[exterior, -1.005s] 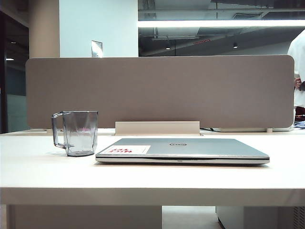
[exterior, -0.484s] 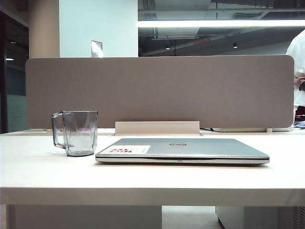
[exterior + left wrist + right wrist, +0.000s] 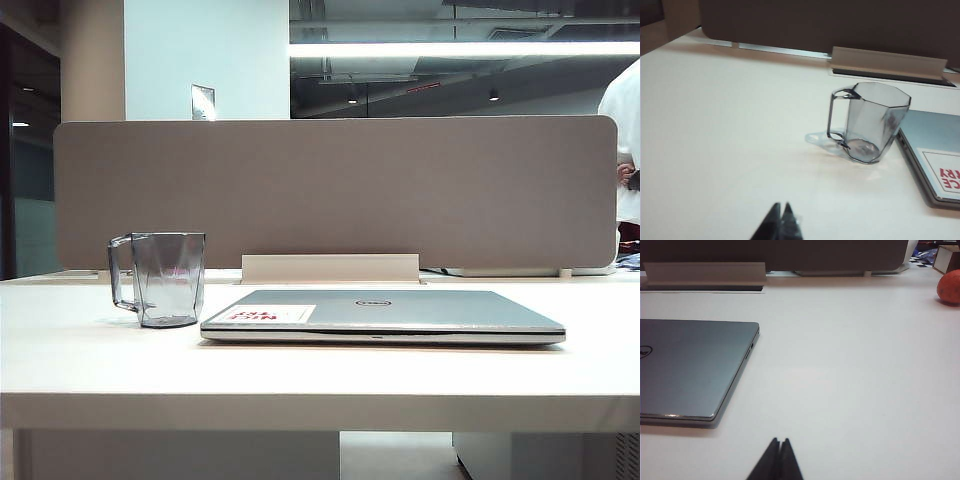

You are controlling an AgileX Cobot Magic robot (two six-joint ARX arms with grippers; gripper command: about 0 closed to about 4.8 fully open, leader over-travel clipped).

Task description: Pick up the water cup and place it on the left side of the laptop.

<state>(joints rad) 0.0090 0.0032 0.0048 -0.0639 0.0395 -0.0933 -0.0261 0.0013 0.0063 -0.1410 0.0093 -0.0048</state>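
Observation:
The water cup [image 3: 165, 278], a clear grey-tinted faceted glass mug, stands upright on the table just left of the closed silver laptop [image 3: 400, 312], its handle pointing away from the laptop. The left wrist view shows the cup [image 3: 867, 121] beside the laptop's sticker corner [image 3: 935, 160]. My left gripper [image 3: 781, 206] is shut and empty, well short of the cup over bare table. My right gripper [image 3: 779, 441] is shut and empty, near the laptop's other edge [image 3: 695, 370]. Neither arm shows in the exterior view.
A brown divider panel [image 3: 335, 190] runs along the table's back edge, with a white cable tray [image 3: 330, 268] in front of it. An orange-red round object [image 3: 949, 286] lies far off on the right gripper's side. A person in white [image 3: 625, 140] stands behind the divider.
The cup and laptop stay where they were in the exterior view. Only the person at the right edge has shifted slightly.

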